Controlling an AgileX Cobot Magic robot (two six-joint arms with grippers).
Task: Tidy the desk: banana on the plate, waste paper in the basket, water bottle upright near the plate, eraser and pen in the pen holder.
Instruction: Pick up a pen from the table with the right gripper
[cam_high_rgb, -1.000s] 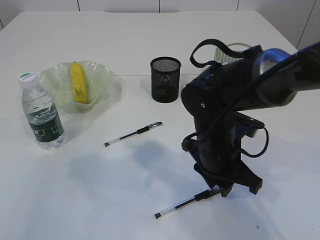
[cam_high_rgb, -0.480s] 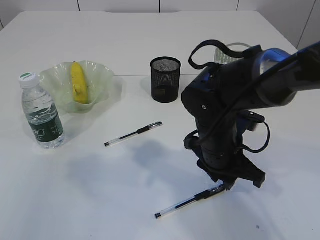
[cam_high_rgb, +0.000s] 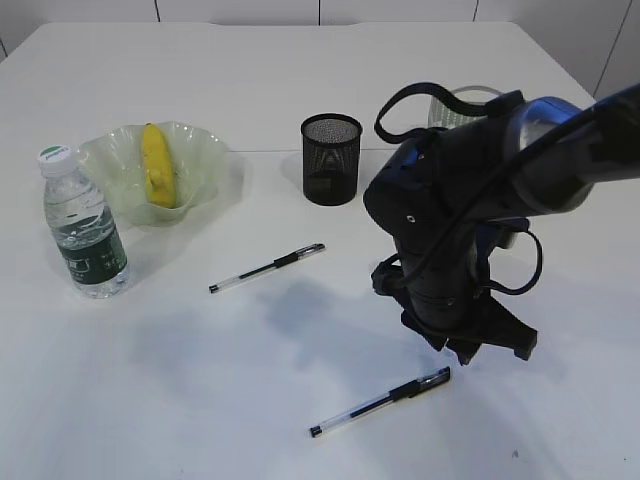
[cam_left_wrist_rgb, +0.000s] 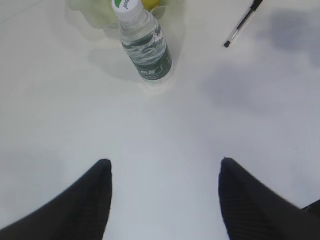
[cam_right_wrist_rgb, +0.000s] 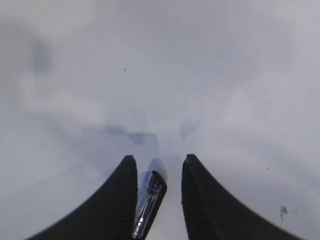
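A yellow banana (cam_high_rgb: 157, 165) lies in the pale green plate (cam_high_rgb: 205, 160). A water bottle (cam_high_rgb: 85, 225) stands upright in front of the plate on its left, and shows in the left wrist view (cam_left_wrist_rgb: 145, 45). A black mesh pen holder (cam_high_rgb: 331, 160) stands mid-table. One pen (cam_high_rgb: 267, 268) lies in front of it; a second pen (cam_high_rgb: 380, 403) lies near the front. My right gripper (cam_high_rgb: 490, 350) hovers just above that pen's capped end (cam_right_wrist_rgb: 149, 197), jaws (cam_right_wrist_rgb: 159, 160) part open, the pen beside the left finger. My left gripper (cam_left_wrist_rgb: 165, 162) is open and empty over bare table. No eraser or waste paper shows.
A pale mesh basket (cam_high_rgb: 455, 105) stands at the back right, mostly hidden behind my right arm. The first pen's tip (cam_left_wrist_rgb: 243, 22) shows at the top right of the left wrist view. The table's far edge runs along the top.
My right gripper has lifted off the near pen's capped end and shifted right. The pen stays on the table. Nothing else has moved.
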